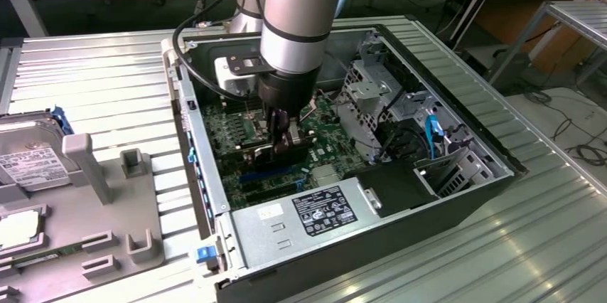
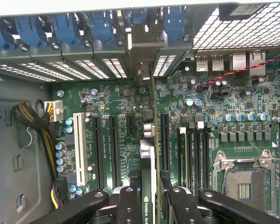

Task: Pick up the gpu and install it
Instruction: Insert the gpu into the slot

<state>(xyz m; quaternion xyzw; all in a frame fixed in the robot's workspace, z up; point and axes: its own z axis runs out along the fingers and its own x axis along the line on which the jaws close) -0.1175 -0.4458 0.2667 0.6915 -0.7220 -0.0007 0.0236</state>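
End effector (image 2: 149, 198) opens around gpu (image 2: 148, 158) edge-on, seemingly over motherboard (image 2: 224, 98).

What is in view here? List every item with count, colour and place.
Open dark computer case: one, black and silver, on the ribbed metal table.
Green motherboard: one, on the case floor, black slots and an empty silver processor socket.
Thin dark gpu card with silver end bracket: one, edge-on over the motherboard, between the fingers.
Silver power supply with white label: one, at the case's near end.
Silver hard drive with white label: one, exterior view's left edge.
Grey fixture tray: one, beside the case.
Blue slot clips: a row, along the case's rear wall.
Robot arm: one, silver-grey, reaching into the case.
Black gripper: one, opening around the gpu.
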